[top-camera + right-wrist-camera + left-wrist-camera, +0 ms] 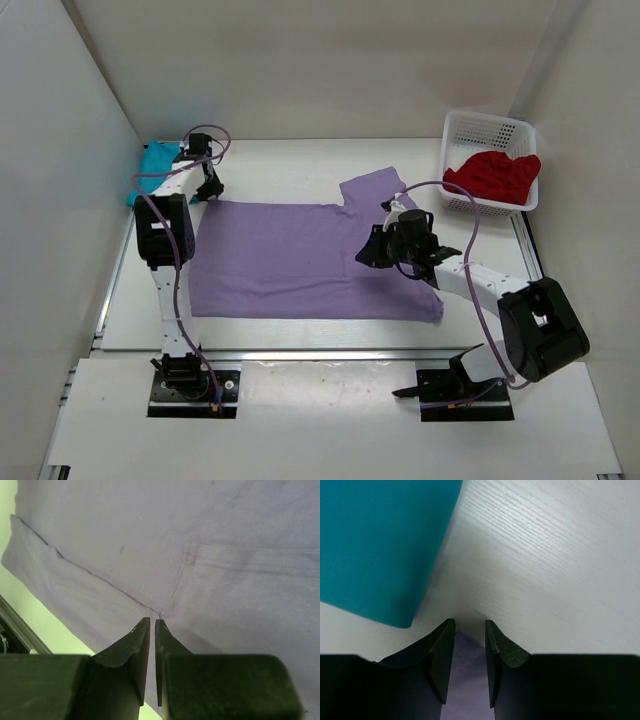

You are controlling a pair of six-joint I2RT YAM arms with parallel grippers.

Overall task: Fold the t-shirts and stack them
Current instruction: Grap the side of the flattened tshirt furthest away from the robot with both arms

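Observation:
A lavender t-shirt (290, 260) lies spread flat across the middle of the table, one sleeve pointing to the far right. My left gripper (208, 188) stands at its far left corner. In the left wrist view the left gripper (469, 622) is open, and the lavender corner (469, 680) lies between its jaws. My right gripper (365, 252) sits over the shirt's right side. There the right gripper (152, 620) is shut and empty above the lavender cloth (150, 540) where the sleeve seam meets the body. A folded teal t-shirt (155, 163) (375, 545) lies at the far left. A red t-shirt (495, 175) lies bunched in the basket.
The white lattice basket (480, 125) stands at the far right corner. White walls close in the left, back and right sides. A metal rail (330, 352) runs along the table's near edge, and both arm bases are bolted just in front of it.

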